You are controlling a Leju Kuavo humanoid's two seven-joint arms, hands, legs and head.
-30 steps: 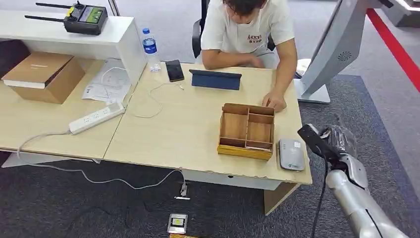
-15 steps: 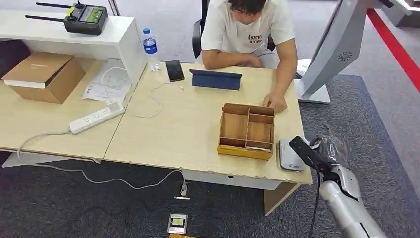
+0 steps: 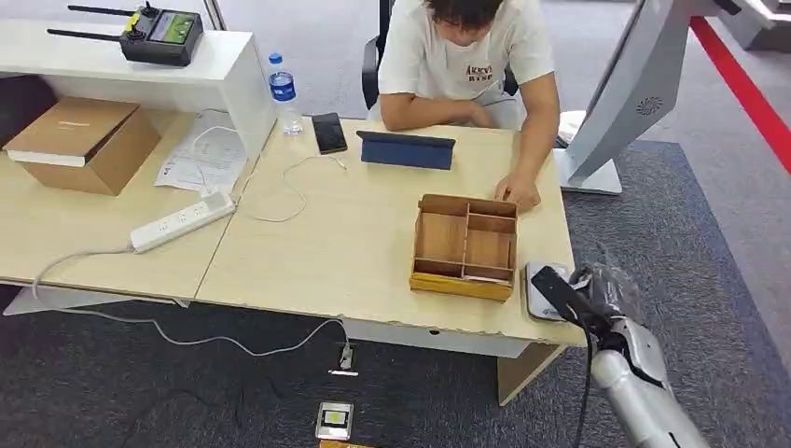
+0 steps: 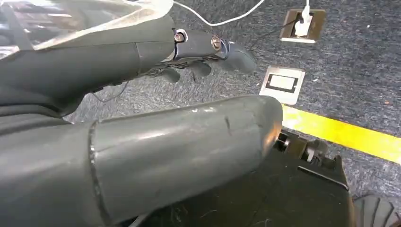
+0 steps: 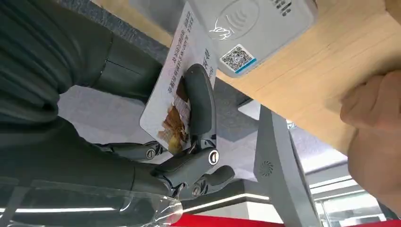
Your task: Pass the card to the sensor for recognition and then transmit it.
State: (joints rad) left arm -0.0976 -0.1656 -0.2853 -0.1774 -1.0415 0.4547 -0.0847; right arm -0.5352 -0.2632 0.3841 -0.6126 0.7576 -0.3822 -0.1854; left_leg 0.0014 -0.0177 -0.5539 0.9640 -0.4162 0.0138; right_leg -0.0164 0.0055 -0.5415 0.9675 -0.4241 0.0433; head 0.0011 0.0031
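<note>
While pinched by right robot hand, card is right beside sensor.

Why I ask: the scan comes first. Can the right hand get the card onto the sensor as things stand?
Probably yes. The right hand holds the card right beside the sensor, and nothing lies between them.

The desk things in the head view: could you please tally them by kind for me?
Electronics: 5 (card reader, phone, tablet, power strip, remote controller)
Boxes: 2 (wooden organizer, cardboard box)
Bottles: 1 (water bottle)
Cards: 1 (card, held by right hand)
Total: 9
</note>
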